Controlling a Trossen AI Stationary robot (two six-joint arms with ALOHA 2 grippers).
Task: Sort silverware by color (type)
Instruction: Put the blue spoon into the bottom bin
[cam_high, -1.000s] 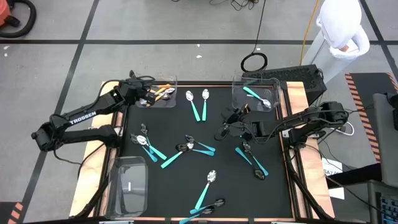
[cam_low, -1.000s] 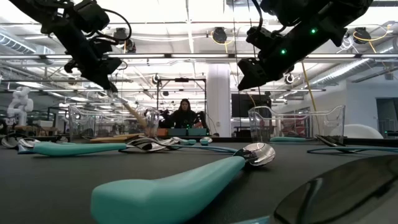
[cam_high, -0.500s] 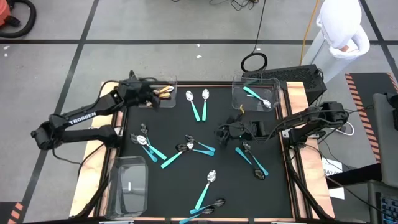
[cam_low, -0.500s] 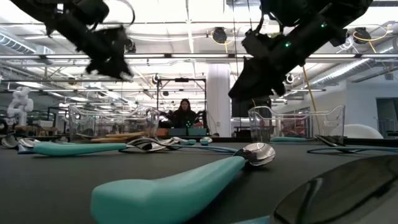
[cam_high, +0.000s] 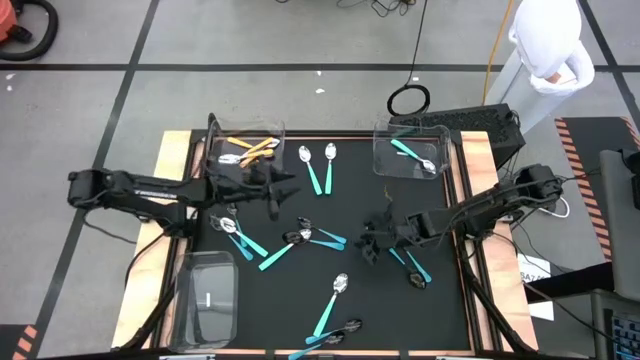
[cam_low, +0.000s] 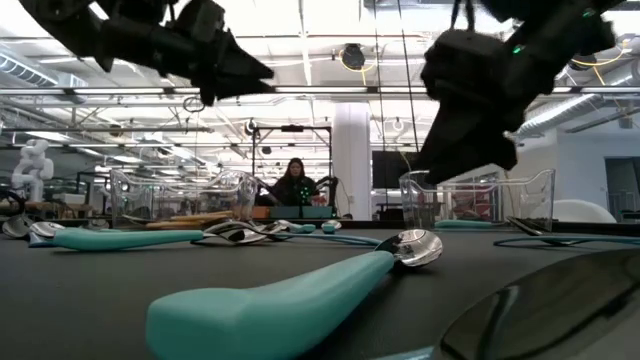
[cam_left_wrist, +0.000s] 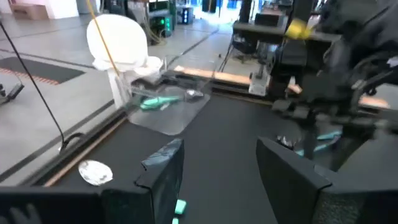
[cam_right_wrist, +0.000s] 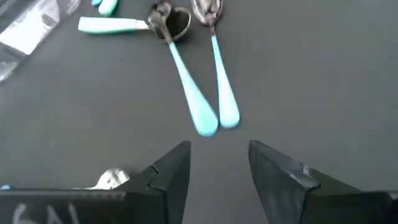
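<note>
1. Left gripper (cam_high: 281, 189) hangs open and empty over the bench's (cam_high: 350, 150) far-left area.
2. Right gripper (cam_high: 372, 243) is open too, right of centre, facing two teal spoons (cam_right_wrist: 208, 81) lying side by side, handles toward it.
3. Far-left bin (cam_high: 246, 150) holds orange silverware (cam_high: 250, 151); far-right bin (cam_high: 412, 152) holds a teal piece (cam_high: 410, 154).

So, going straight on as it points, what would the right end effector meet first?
The right end effector would probably meet the handle tips of two teal plastic-handled spoons, side by side ahead; depth is unclear.
</note>
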